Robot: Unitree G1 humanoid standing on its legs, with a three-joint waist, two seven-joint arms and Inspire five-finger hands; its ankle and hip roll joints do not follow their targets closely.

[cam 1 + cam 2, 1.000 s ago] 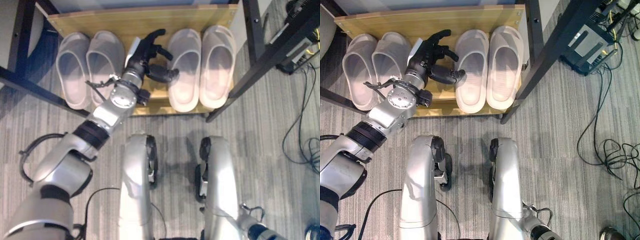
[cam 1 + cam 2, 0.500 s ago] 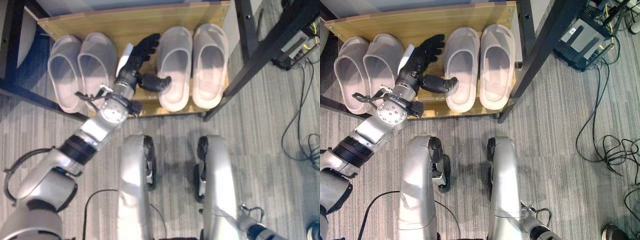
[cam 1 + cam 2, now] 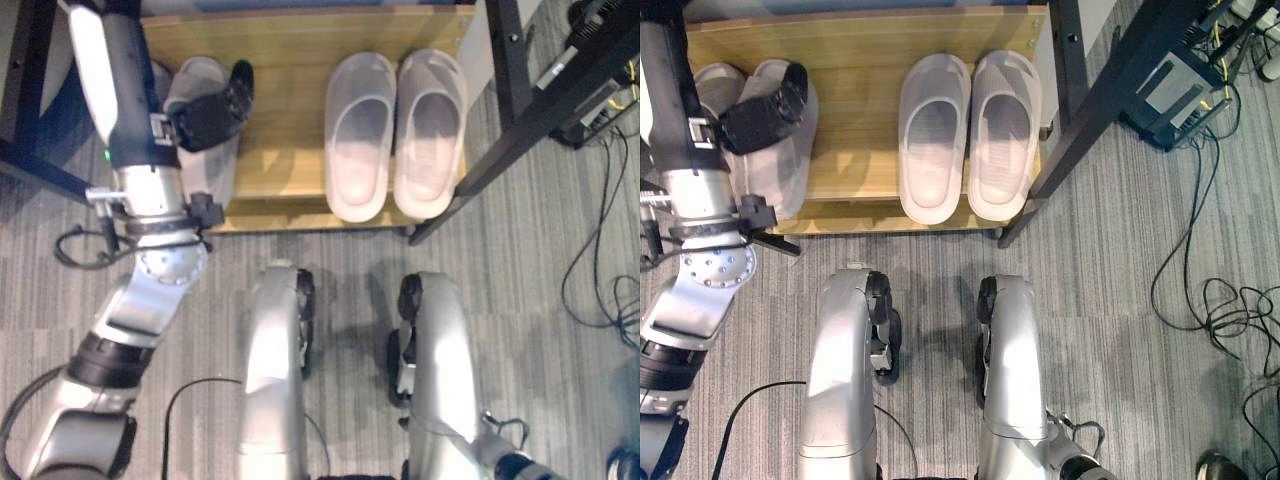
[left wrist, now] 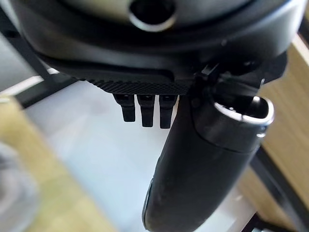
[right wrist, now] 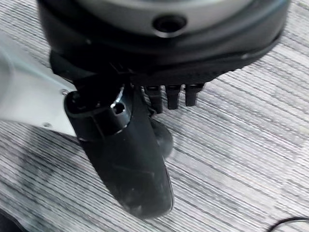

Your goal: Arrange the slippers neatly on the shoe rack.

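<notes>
Left eye view: left hand [image 3: 212, 112] hovers over the left slippers [image 3: 205, 140], fingers nearly fully spread, holding nothing.

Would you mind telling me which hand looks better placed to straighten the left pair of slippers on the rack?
The left. The left hand hangs directly over the left pair of slippers on the shoe rack. The right hand is down over the carpet, away from the rack.

On the shoe rack [image 3: 290, 40], bare wood lies open between the left pair of slippers [image 3: 205, 110] and the right pair of slippers [image 3: 395, 130]. The left hand [image 3: 215, 110] hangs over the left pair. A dark table leg [image 3: 520, 110] slants just beside the rack's right end.
</notes>
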